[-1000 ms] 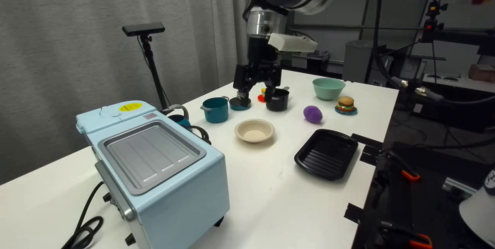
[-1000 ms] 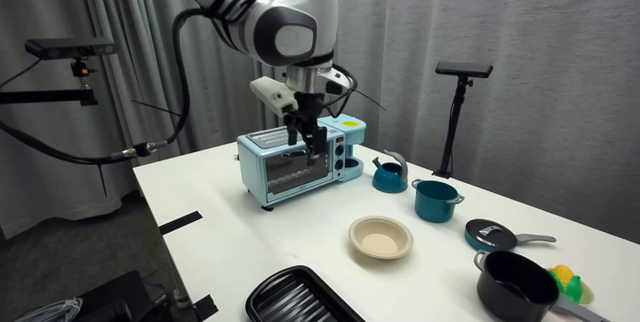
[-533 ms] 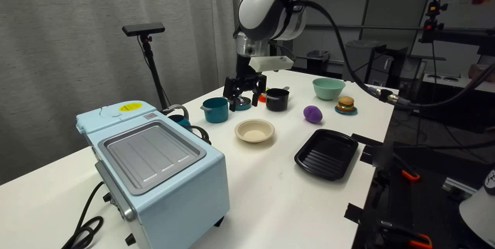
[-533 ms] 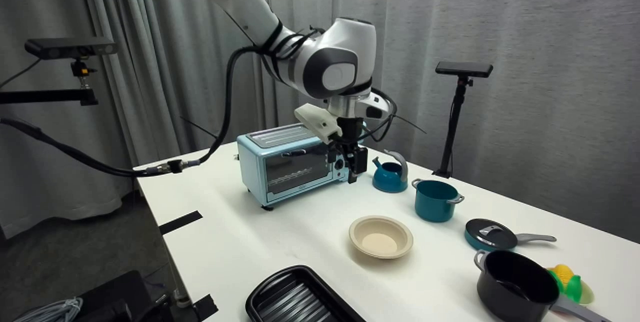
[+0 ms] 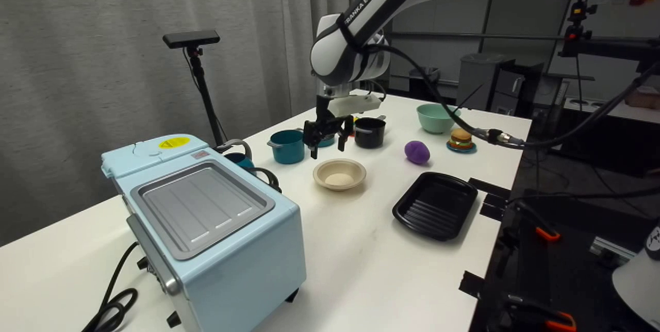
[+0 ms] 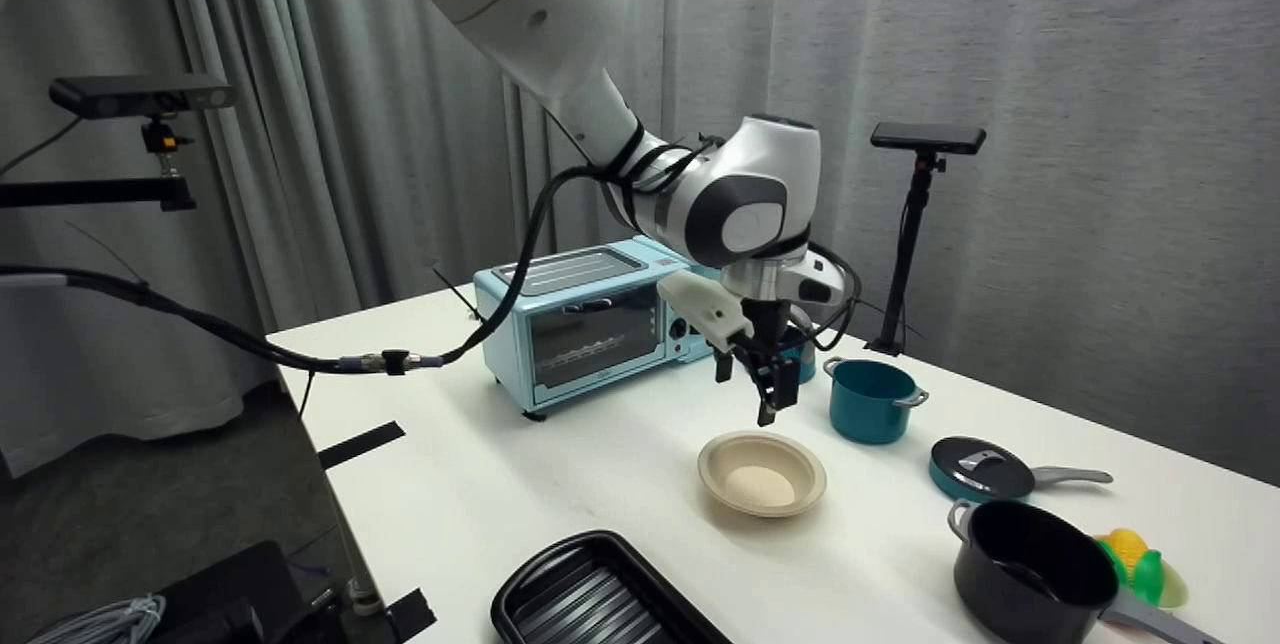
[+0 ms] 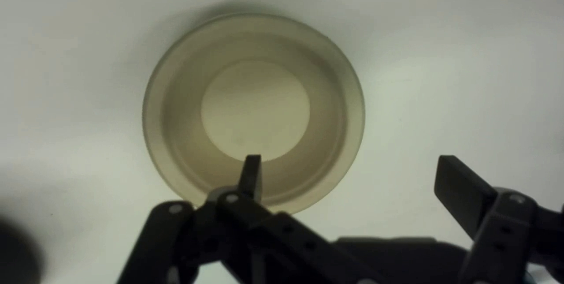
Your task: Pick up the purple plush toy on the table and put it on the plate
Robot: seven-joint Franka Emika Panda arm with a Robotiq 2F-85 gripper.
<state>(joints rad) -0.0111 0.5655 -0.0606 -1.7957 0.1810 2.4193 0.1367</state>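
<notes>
Hanging above the desk (image 5: 356,249) near one plate (image 7: 255,107), the hand (image 5: 328,153) is seen released, its two fingers (image 7: 250,173) spread wide; in the wrist view, one is shown against the plate, the other against the desk. One purple plush toy (image 5: 417,151) is seen on the desk in an exterior view, apart from the plate and near one black tray (image 5: 435,205). Also counted are one green bowl (image 5: 434,121), one burger toy (image 5: 460,138), one teal pot (image 6: 868,414), one black pot (image 6: 1010,594), one lidded pan (image 6: 980,472) and one toaster oven (image 5: 252,265).
</notes>
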